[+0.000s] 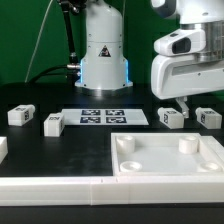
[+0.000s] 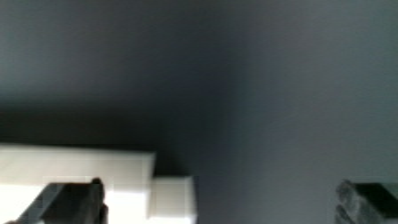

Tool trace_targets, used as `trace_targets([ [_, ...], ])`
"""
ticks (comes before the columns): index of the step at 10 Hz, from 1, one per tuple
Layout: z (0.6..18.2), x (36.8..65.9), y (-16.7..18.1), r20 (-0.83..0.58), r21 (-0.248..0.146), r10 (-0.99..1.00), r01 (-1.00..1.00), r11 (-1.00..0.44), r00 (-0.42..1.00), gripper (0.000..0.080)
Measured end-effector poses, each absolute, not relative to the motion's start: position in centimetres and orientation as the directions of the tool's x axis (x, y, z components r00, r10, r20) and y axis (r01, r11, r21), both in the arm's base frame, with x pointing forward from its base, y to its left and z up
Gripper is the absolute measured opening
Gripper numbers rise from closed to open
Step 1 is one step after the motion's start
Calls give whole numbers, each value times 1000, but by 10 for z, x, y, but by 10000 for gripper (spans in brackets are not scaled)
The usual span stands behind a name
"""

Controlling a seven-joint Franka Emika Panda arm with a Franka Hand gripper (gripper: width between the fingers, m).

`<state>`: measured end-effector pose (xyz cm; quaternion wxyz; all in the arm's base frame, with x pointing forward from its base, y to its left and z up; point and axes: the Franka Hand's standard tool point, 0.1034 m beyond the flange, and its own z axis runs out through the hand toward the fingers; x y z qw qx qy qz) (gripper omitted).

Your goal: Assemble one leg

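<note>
Four small white legs with marker tags lie on the black table in the exterior view: two at the left [image 1: 20, 115] [image 1: 53, 123] and two at the right [image 1: 171, 118] [image 1: 208, 117]. My gripper [image 1: 184, 104] hangs just above and between the two right legs. In the wrist view the gripper [image 2: 222, 205] is open, with its dark fingertips [image 2: 71, 202] far apart. A blurred white block [image 2: 98, 170] lies beside one fingertip and reaches partly into the gap. Nothing is held.
The large white square panel [image 1: 170, 155] with raised rim and round sockets lies in front of the right legs. The marker board [image 1: 100, 116] lies mid-table before the robot base [image 1: 103, 55]. A long white bar [image 1: 50, 186] runs along the front edge.
</note>
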<state>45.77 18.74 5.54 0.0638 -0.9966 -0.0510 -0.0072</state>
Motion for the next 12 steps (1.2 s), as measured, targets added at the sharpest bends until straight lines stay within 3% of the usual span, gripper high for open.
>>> trace_targets([
  [4, 51, 432, 219, 3, -132, 131, 130, -983, 991, 649],
  [8, 48, 426, 218, -23, -129, 140, 136, -982, 990, 649],
  [9, 47, 417, 212, -157, -109, 162, 146, -983, 974, 649],
  [11, 47, 419, 214, -292, -98, 160, 137, -986, 943, 649],
  [12, 39, 398, 217, -428, -71, 148, 130, -989, 891, 649],
])
